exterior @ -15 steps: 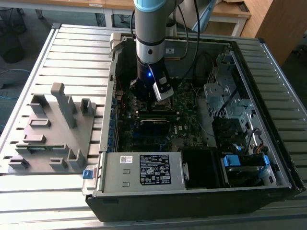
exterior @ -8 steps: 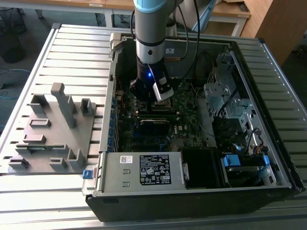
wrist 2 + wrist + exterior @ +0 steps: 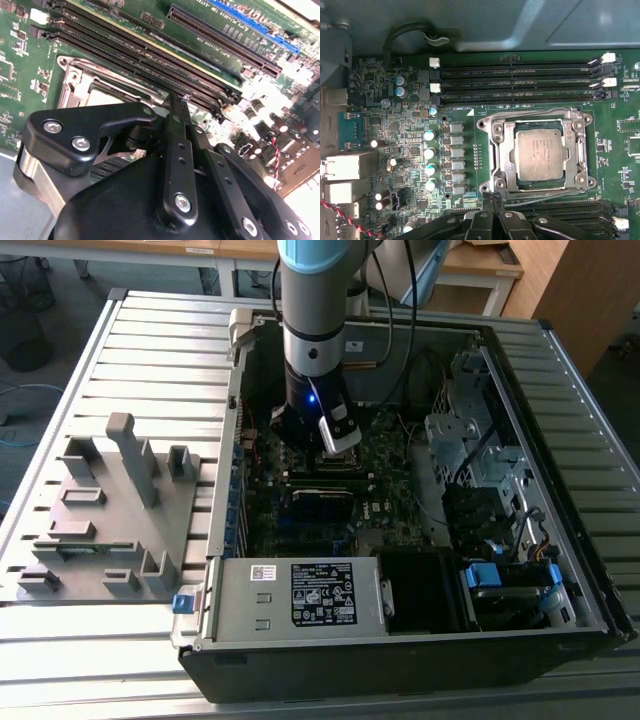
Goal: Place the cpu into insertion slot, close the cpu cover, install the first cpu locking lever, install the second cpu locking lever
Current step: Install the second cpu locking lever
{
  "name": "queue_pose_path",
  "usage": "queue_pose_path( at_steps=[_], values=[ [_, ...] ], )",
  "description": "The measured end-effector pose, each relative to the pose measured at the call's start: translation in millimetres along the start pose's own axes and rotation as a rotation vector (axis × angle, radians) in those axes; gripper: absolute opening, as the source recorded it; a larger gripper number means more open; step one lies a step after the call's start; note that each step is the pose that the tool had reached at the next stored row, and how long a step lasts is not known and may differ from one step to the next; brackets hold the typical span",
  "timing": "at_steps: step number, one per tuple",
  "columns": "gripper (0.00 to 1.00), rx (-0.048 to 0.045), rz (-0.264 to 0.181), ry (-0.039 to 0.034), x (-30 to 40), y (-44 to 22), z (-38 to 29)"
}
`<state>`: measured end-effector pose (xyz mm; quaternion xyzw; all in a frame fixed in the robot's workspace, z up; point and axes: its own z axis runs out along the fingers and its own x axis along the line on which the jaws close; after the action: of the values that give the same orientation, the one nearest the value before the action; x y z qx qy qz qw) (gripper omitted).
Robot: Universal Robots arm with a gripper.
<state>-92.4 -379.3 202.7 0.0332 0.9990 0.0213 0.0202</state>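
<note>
In the first wrist view, nearest the camera, the black linkages of the pincer (image 3: 492, 200) rise to narrow tips that sit drawn together with nothing between them, at about six o'clock of the socket and right at its near rim. Just beyond them lies the insertion slot (image 3: 495, 165), a square socket with a silver metal rim on the green motherboard (image 3: 410, 150). The cpu (image 3: 539, 154) sits flat inside it, its dull grey top showing through the cut-out of the cpu cover (image 3: 575, 150), which lies folded down over the chip as a thin silver frame. A thin wire lever runs along the twelve o'clock edge of the socket; whether it is latched cannot be told. Past the socket, at twelve o'clock, four long black memory slots (image 3: 515, 80) run side by side, and at nine o'clock stands a column of small capacitors (image 3: 430, 160).

In the second wrist view the pincer (image 3: 176, 107) shows its fingers (image 3: 175, 130) closed to one slim point, tip just at the edge of the silver socket frame (image 3: 75, 80).

In the exterior view the arm (image 3: 315, 300) stands nearly upright, reaching straight down into the open computer case (image 3: 560, 570) that lies on the slatted counter (image 3: 150, 330). At nine o'clock of the case rests a grey fixture block (image 3: 110, 510).
</note>
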Motion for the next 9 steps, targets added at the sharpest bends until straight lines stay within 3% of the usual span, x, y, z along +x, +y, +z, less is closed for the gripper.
queue_pose_path(
  at_steps=[6,9],
  values=[
    [0.1,-0.0115,0.001,0.0007,0.0,-2.6,0.4],
    [0.1,-0.023,0.001,0.0015,0.1,-4.3,1.1]
  ],
)
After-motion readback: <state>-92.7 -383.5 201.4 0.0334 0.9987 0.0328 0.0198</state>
